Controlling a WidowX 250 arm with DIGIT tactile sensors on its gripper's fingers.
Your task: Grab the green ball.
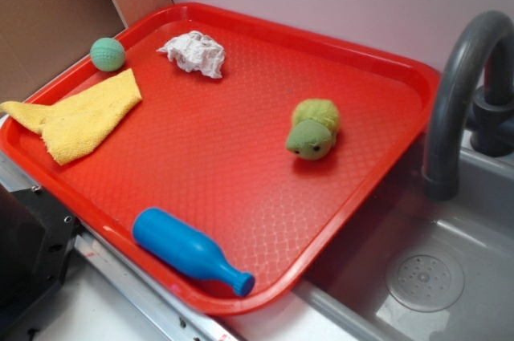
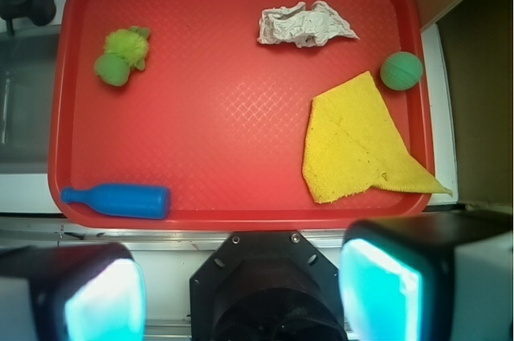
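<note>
In the wrist view the gripper [image 2: 241, 293] sits outside the long edge of the shallow red plastic tray [image 2: 225, 156], its two pale blue-lit fingers [image 2: 377, 289] spread wide apart, holding nothing and touching nothing. The small teal-green dimpled ball [image 2: 401, 71] lies on the tray floor against a short rim, near one corner. Being round, it shows no long axis or heading. One tip of the yellow terry cloth [image 2: 353, 144] reaches just beside it; the crumpled white paper wad [image 2: 303, 24] lies nearby along the adjoining rim. The fuzzy yellow-green plush animal [image 1: 313, 128] and blue plastic bottle [image 1: 189, 251] lie well apart. The fingertips are cropped by the frame; the exterior view shows no gripper.
</note>
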